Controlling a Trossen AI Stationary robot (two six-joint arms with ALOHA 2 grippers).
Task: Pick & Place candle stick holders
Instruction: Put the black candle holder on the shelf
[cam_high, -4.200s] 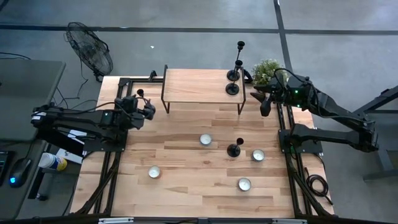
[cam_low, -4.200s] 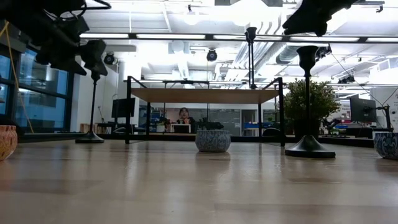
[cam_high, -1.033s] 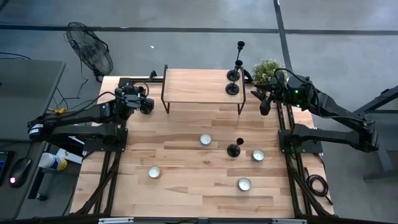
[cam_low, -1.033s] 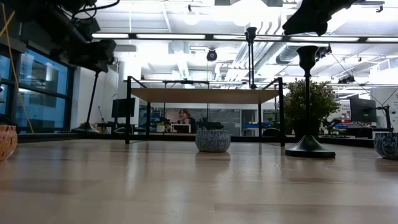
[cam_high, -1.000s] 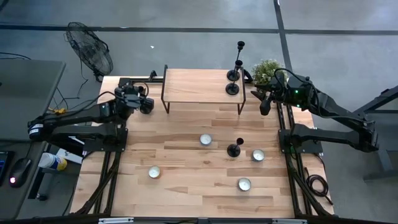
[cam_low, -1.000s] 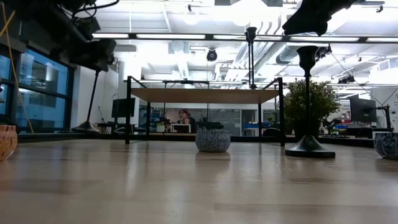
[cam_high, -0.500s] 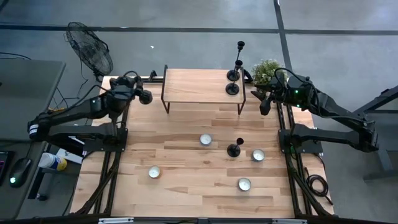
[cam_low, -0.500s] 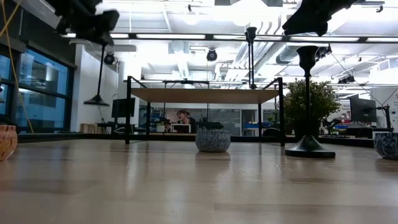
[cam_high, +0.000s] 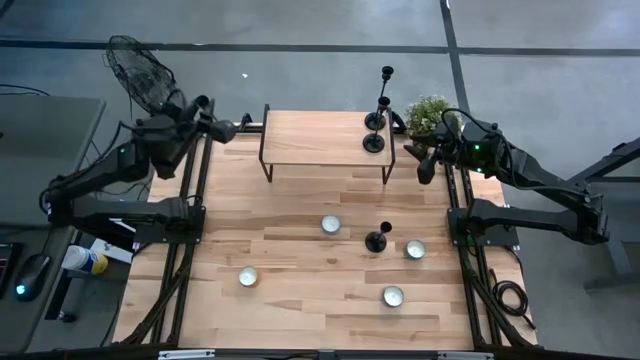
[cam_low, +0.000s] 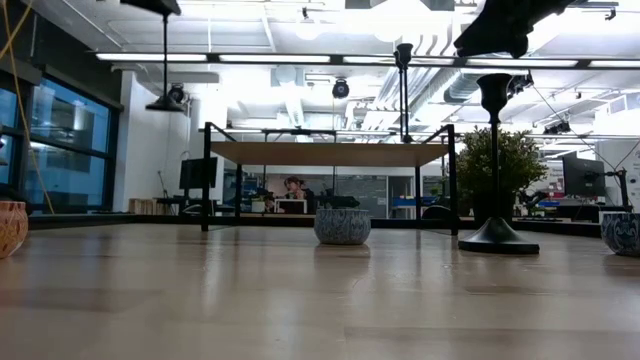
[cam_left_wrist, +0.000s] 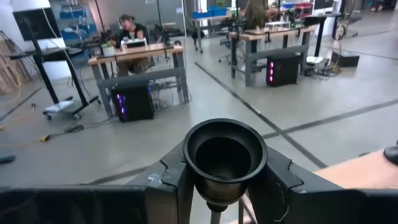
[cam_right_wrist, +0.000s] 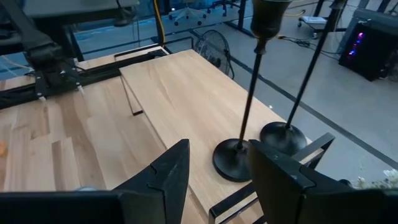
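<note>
No legible brands or writing anywhere.

Left gripper (cam_high: 222, 129) is clamped on a candlestick (cam_left_wrist: 225, 158) just under its top cup, upper left of the high view, beside the riser shelf (cam_high: 320, 137). In the low view that candlestick (cam_low: 165, 65) hangs in the air, its top cut off by the frame edge. Since about four seconds ago, it has gone from standing on the table (cam_high: 300, 260) to well clear of it.

Right gripper (cam_high: 424, 163) unchanged, upper right off the shelf's end, fingers (cam_right_wrist: 168, 177) apart, holding nothing.

Two candlesticks (cam_high: 377, 125) on the shelf's right end; short candlestick (cam_high: 377, 238) centre-right among four tealights (cam_high: 330, 225).
</note>
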